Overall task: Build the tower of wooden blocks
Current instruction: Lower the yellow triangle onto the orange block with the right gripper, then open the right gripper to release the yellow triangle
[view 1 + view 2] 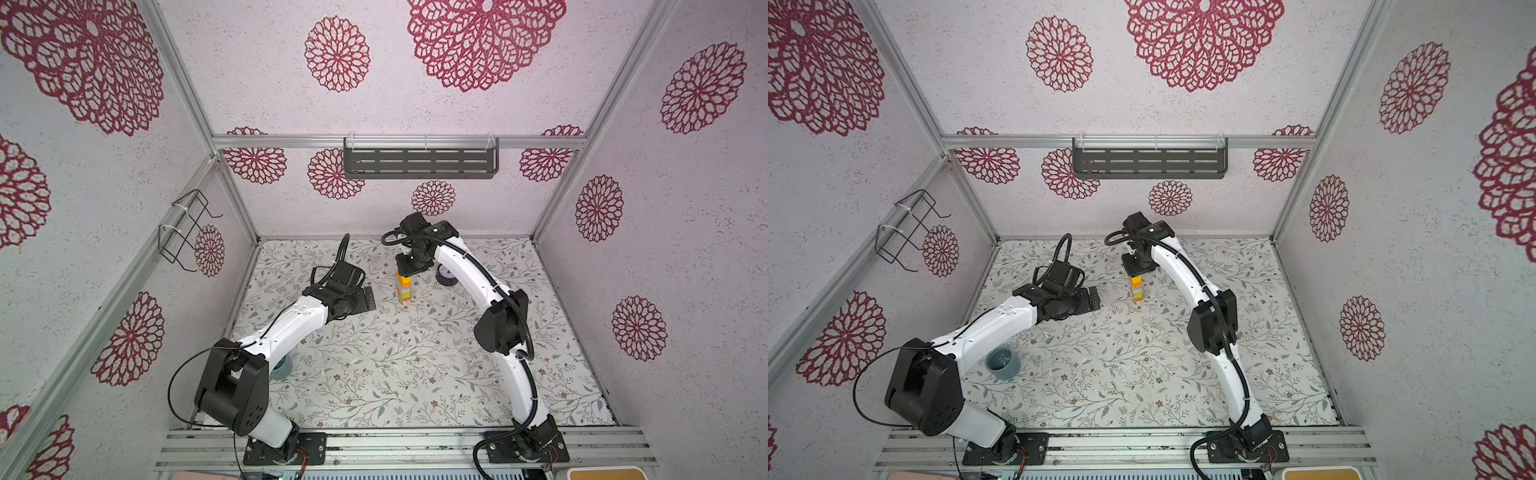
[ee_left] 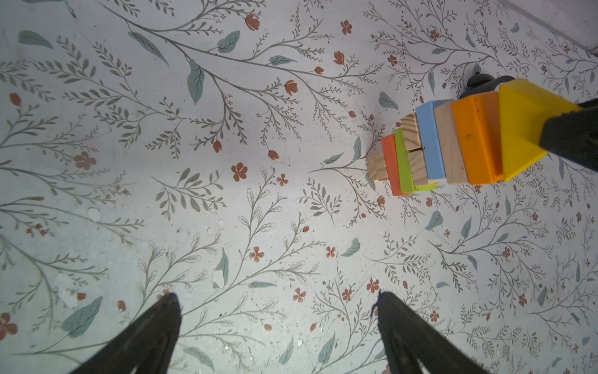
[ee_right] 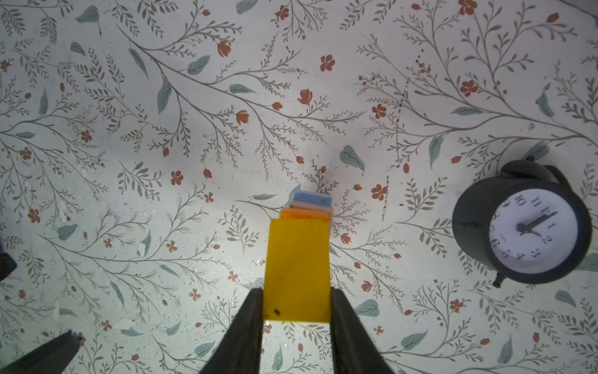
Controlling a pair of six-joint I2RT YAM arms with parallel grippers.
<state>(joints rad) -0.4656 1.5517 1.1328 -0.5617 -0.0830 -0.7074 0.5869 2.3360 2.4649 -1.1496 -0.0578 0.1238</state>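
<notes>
Right end effector, one yellow wedge

Floral table: tower, clock, cup.

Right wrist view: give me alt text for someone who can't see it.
The right gripper clasps a yellow block atop the narrow tower of coloured blocks, seen from above. A round black clock stands apart on the floral table.
</notes>
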